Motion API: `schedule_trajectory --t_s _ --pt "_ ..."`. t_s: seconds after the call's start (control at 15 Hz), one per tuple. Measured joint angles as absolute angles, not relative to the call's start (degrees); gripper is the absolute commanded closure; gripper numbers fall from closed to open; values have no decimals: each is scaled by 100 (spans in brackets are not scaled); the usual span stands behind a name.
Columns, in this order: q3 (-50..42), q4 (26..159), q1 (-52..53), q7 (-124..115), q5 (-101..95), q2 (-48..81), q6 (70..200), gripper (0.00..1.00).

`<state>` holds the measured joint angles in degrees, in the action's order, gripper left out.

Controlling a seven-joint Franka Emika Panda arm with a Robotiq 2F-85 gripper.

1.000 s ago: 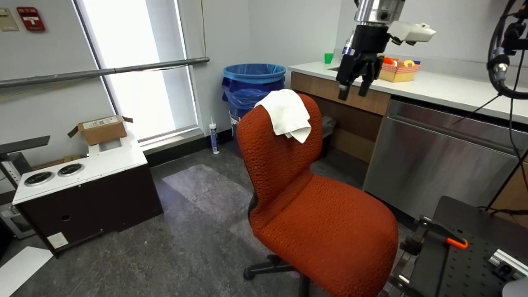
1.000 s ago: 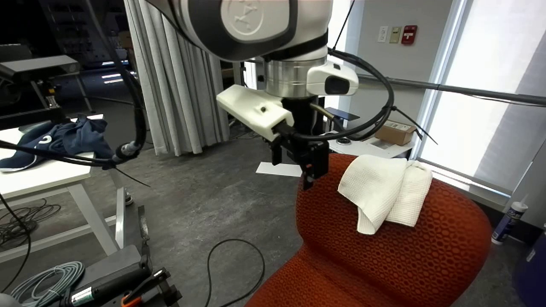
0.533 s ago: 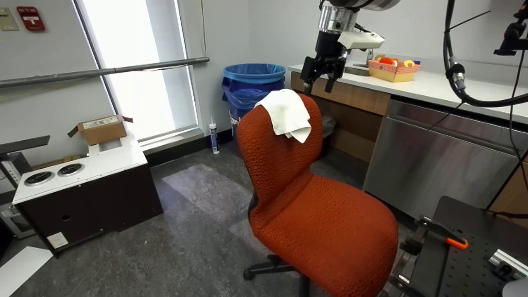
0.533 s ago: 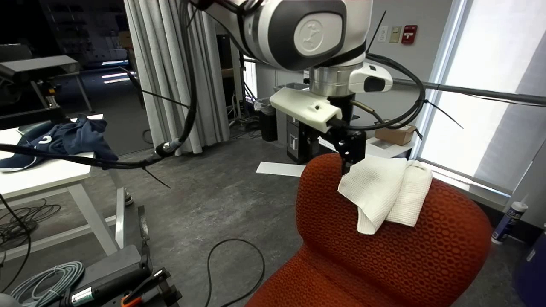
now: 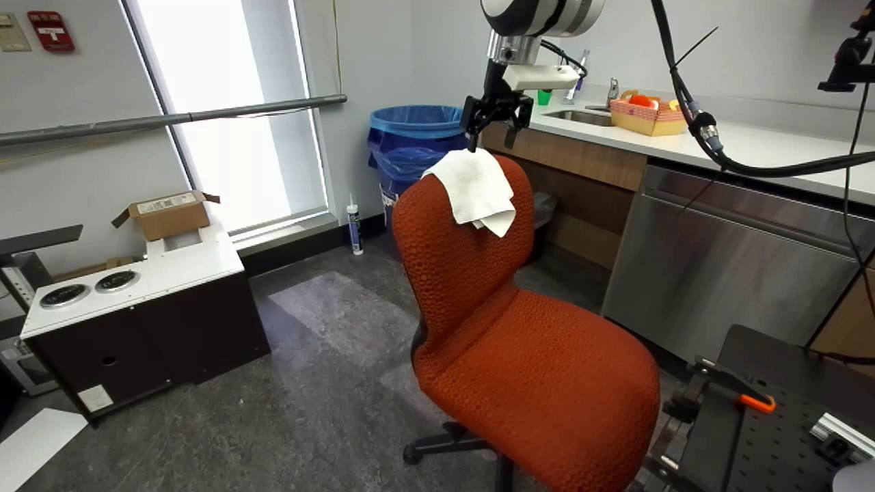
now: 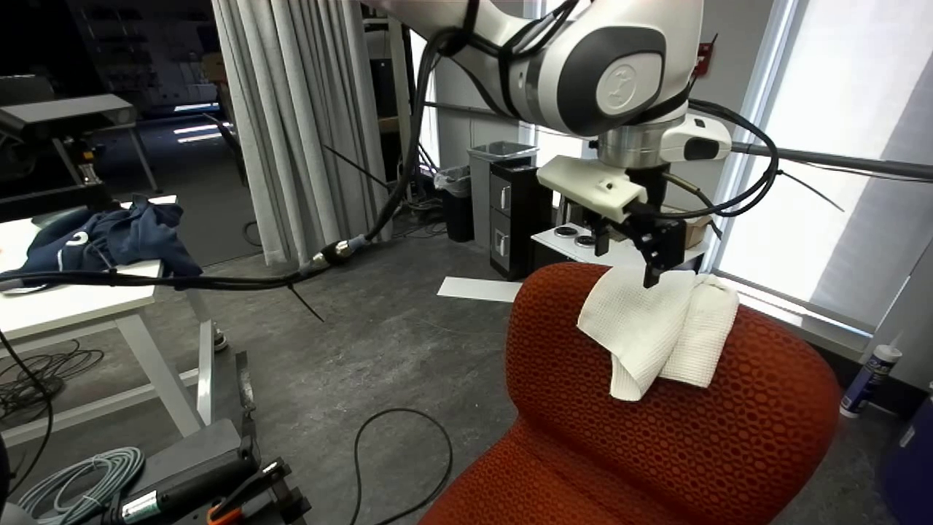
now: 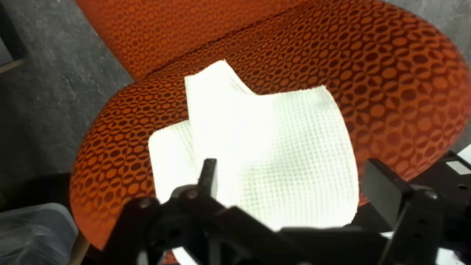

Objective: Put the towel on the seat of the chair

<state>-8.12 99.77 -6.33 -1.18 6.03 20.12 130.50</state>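
Note:
The white waffle-weave towel [image 5: 475, 188] hangs over the top of the red-orange chair's backrest [image 5: 451, 273], draped down its front. It also shows in an exterior view [image 6: 641, 335] and fills the middle of the wrist view [image 7: 272, 132]. The chair's seat [image 5: 547, 383] is bare; part of it shows in an exterior view [image 6: 503, 481] and at the top of the wrist view [image 7: 158, 29]. My gripper [image 5: 491, 145] is open and empty, pointing down just above the backrest top. In the wrist view my gripper [image 7: 290, 163] has its fingers widely apart, with towel visible between them.
A blue-lined bin [image 5: 417, 137] stands behind the chair. A counter [image 5: 738, 143] with a basket [image 5: 653, 117] is beyond the arm. A black perforated platform [image 5: 772, 424] is beside the seat. A white toy stove [image 5: 150, 280] and caulk tube [image 5: 355, 229] stand on the floor.
My arm has moved across toward the towel, from beside the backrest to above its top edge. The gripper stays open. The towel and chair have not moved.

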Motion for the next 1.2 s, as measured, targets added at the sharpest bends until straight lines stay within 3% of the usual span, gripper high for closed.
schedule_trajectory --t_s 0.8,1.07,1.13,1.2 --pt "-891 7510 -743 -1620 597 3969 13003 0" --pt "-890 6804 -800 -1586 562 4508 12346 0" --pt "-887 6634 -822 -1545 534 4608 12083 25" --pt "-881 6468 -844 -1487 522 4688 11858 26"
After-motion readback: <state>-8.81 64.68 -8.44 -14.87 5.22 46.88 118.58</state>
